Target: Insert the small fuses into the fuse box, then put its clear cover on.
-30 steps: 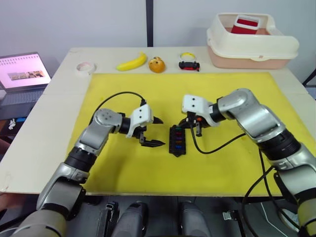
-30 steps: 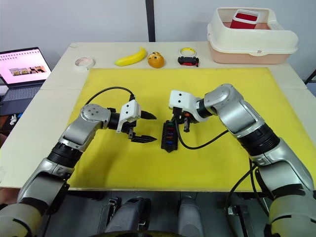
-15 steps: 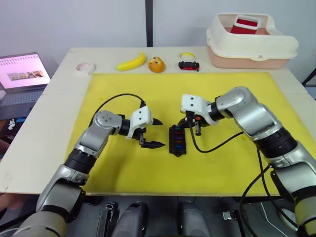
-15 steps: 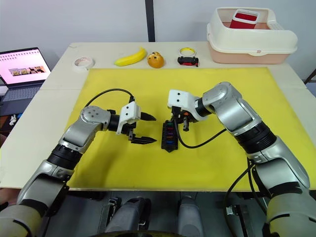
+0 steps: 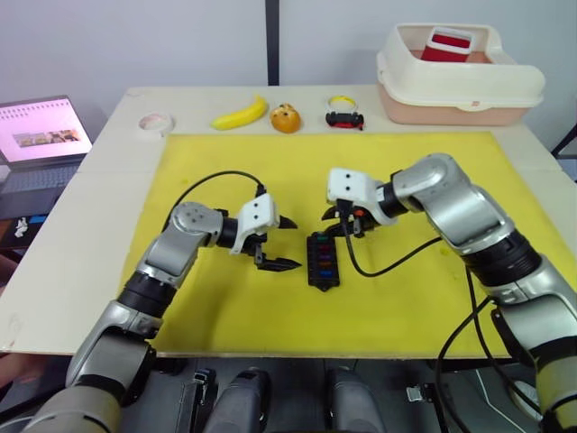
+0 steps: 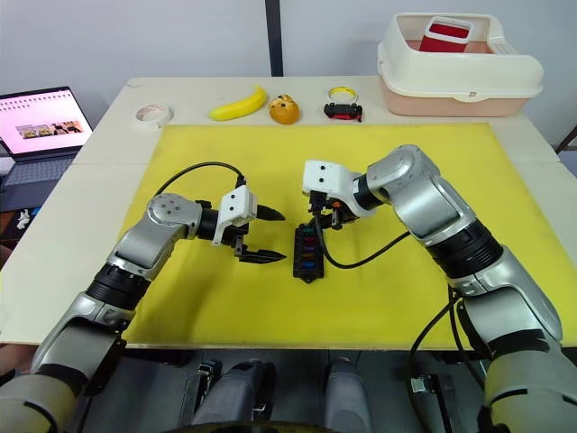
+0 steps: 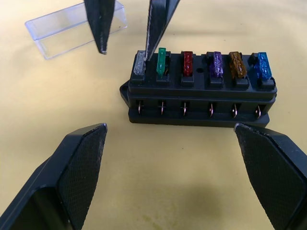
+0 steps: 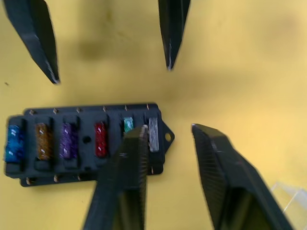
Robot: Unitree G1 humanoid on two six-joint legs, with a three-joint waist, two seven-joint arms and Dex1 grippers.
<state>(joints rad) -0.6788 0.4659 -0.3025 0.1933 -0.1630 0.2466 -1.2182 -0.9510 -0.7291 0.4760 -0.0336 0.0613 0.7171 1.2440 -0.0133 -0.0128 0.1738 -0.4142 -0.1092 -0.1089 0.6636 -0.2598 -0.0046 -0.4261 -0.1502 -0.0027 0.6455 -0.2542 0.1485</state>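
While both tools stand apart, the right tool (image 5: 347,221) partly hides the fuse box (image 5: 323,260); the left tool (image 5: 282,242) waits beside.

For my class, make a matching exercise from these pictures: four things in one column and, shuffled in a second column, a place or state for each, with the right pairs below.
Things
1. green fuse
2. clear cover
3. banana
4. left gripper

Places or states
A. on the bare table beyond the yellow mat
B. open, beside the fuse box
C. standing taller than the other fuses in the row
D. lying on the mat, off the box

Pairs: 1-C, 2-D, 3-A, 4-B
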